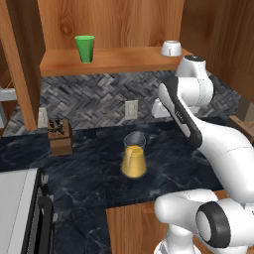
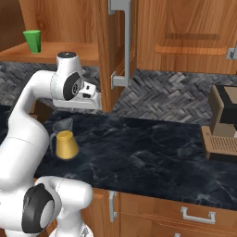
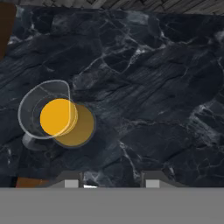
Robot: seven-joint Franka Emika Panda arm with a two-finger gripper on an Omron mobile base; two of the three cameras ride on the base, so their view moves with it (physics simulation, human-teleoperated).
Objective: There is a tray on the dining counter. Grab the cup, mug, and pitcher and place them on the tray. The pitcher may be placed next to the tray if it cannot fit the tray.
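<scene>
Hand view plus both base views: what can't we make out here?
- Fingers: cut off by the hand view's bottom edge.
- Mug: handle not visible on the shelf in the left base view.
- Coffee machine: cropped by the right edge of the right base view.

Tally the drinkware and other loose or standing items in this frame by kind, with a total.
Green cup: 1
White mug: 1
Glass pitcher with orange liquid: 1
Wooden knife block: 1
Coffee machine: 1
Total: 5
</scene>
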